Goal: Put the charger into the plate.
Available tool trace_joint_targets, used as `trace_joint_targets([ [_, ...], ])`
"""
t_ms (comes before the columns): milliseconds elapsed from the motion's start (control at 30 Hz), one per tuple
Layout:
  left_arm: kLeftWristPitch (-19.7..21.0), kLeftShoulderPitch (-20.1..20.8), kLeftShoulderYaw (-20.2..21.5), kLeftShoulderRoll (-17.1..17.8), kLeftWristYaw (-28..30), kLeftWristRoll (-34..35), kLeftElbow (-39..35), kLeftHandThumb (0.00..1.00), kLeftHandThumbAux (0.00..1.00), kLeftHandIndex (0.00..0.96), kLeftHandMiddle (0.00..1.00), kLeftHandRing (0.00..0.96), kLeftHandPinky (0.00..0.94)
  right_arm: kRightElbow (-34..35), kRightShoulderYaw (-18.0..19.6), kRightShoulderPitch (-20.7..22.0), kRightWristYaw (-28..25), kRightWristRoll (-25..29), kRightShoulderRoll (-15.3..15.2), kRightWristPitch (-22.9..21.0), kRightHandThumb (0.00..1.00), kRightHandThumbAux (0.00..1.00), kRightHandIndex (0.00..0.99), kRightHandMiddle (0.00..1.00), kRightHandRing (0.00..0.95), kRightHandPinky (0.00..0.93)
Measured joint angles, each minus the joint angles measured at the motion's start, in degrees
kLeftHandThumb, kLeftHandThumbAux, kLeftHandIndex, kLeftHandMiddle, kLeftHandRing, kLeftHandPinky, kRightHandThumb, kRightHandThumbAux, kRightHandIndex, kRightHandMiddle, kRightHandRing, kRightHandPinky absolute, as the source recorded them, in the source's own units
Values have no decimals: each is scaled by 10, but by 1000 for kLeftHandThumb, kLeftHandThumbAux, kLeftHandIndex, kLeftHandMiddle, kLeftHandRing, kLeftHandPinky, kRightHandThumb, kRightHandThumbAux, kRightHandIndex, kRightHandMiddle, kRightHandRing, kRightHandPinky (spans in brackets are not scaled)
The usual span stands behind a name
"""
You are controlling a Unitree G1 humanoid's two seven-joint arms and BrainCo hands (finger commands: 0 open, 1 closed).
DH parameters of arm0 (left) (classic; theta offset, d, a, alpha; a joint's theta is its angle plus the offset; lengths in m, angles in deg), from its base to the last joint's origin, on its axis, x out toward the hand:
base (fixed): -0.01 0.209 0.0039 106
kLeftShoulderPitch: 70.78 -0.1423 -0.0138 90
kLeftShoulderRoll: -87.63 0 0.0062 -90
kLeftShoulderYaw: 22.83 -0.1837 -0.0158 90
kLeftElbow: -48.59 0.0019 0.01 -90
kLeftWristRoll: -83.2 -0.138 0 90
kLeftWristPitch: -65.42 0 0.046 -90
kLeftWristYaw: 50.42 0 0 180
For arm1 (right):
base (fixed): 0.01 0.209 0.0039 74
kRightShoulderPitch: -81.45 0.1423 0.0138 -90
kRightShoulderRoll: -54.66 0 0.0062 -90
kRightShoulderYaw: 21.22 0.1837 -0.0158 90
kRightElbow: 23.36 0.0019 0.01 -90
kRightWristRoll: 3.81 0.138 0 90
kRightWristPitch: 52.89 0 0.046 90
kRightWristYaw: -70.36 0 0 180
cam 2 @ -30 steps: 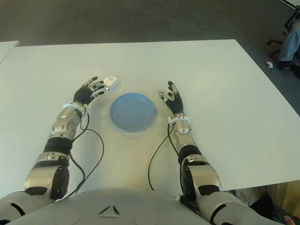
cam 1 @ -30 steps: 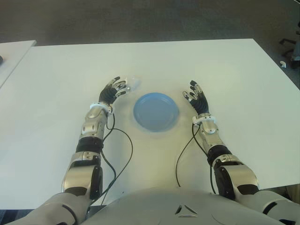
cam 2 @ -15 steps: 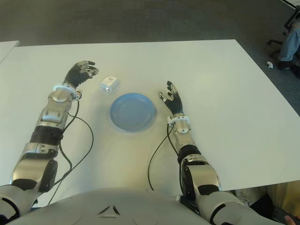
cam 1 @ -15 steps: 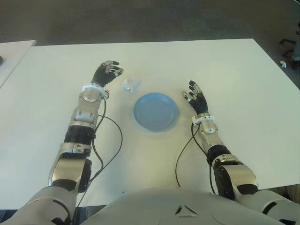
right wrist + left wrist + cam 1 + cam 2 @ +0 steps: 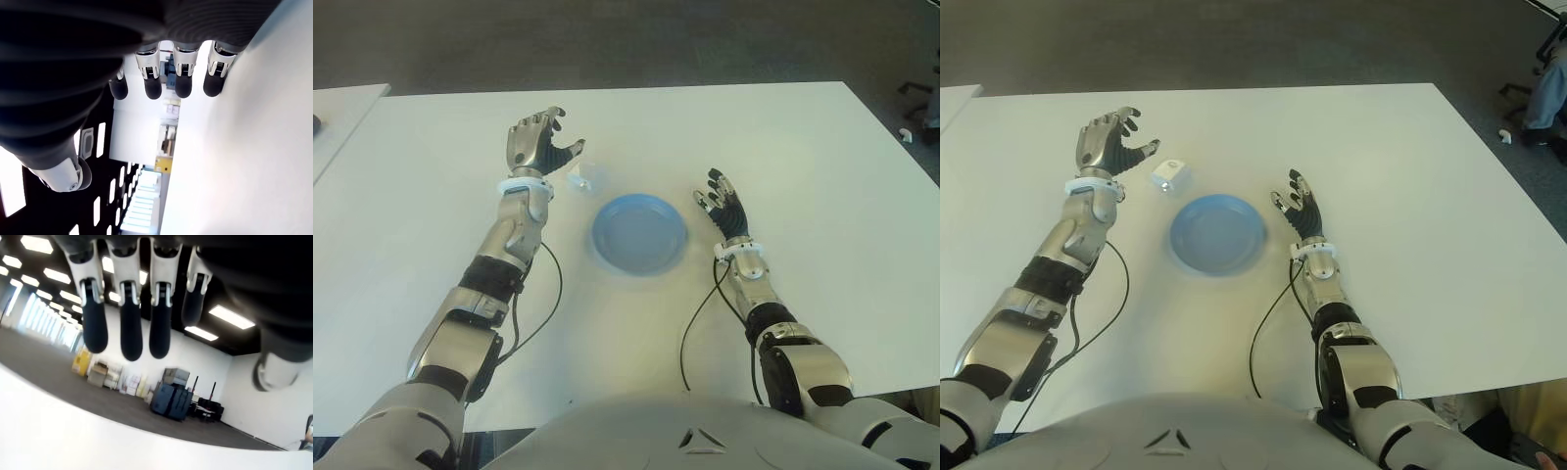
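Note:
A small white charger (image 5: 584,177) lies on the white table (image 5: 803,147), just beyond the far left rim of the empty blue plate (image 5: 639,235). My left hand (image 5: 540,145) is raised above the table to the left of the charger, fingers spread and palm turned toward it, apart from it. In the left wrist view its fingers (image 5: 126,328) hang straight with nothing in them. My right hand (image 5: 722,204) shows beside the plate's right rim, fingers relaxed and holding nothing.
Black cables (image 5: 533,313) trail from both wrists across the near part of the table. A second white table (image 5: 342,108) shows at the far left. Dark carpet lies beyond the far edge, with a chair base (image 5: 1547,88) at the right.
My left hand has left the charger's side, lifted and turned, wrist now upright and palm facing the charger. The charger, plate and right hand have stayed in place.

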Motion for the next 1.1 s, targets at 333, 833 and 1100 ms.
trace_joint_targets([
  [333,-102,106,-102,-5,-88,-68,236,63,417,14,11,7,6,2,1,1,-4,3,0,0,226,596,21,51,55,94],
  [833,-251,151,-205,-10,25,-97,462,0,416,0,0,0,0,1,1,0,-14,5,0,-10,219,599,21,54,55,84],
  [1100,-276,153,-146,-10,115,-12,463,0,385,0,0,0,0,6,0,-2,-15,5,1,-10,208,593,19,52,56,86],
])
